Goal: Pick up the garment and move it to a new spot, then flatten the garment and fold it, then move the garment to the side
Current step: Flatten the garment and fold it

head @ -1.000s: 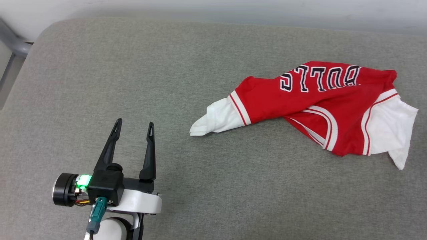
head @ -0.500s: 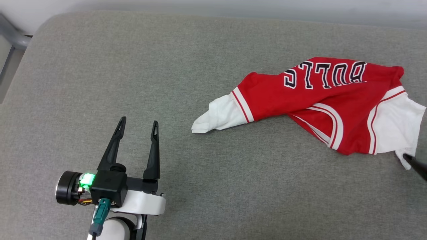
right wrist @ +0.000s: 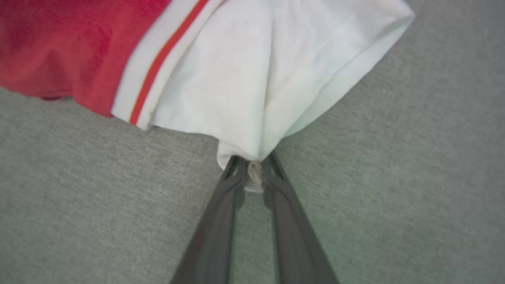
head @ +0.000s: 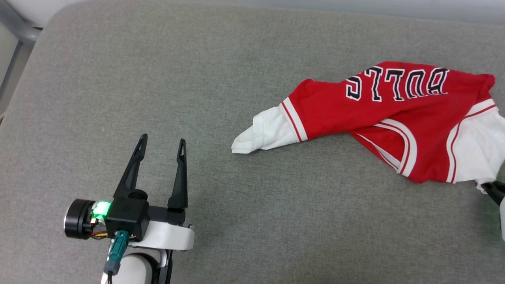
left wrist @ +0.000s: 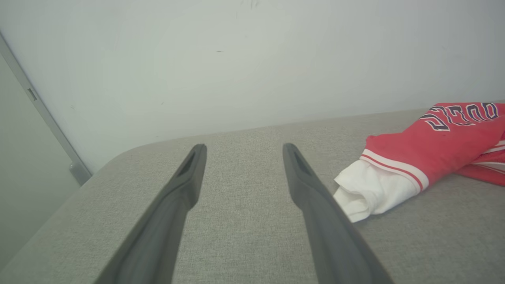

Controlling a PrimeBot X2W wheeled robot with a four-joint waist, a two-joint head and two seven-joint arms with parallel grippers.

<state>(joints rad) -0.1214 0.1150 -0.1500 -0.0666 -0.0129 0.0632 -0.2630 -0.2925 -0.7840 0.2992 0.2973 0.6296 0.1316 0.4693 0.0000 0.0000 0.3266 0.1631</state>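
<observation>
The garment (head: 378, 112), a red jersey with white sleeves and upside-down block lettering, lies crumpled at the right of the grey cushion (head: 221, 79). My right gripper (right wrist: 252, 165) is shut on the corner of its right white sleeve (right wrist: 252, 86); a dark fingertip shows at the right edge of the head view (head: 495, 190). My left gripper (head: 161, 144) stands open at the lower left, well clear of the left sleeve (head: 264, 132). In the left wrist view the open fingers (left wrist: 181, 189) frame bare cushion, with the garment (left wrist: 426, 154) to their right.
A pale wall (left wrist: 252, 59) runs behind the cushion's far edge. A grey metal bar (head: 17, 27) stands past the cushion's rounded back-left corner. Bare cushion lies between my left gripper and the garment.
My right gripper has come in at the right edge and shut on the white sleeve corner. The head camera has shifted a little. The left gripper stays open.
</observation>
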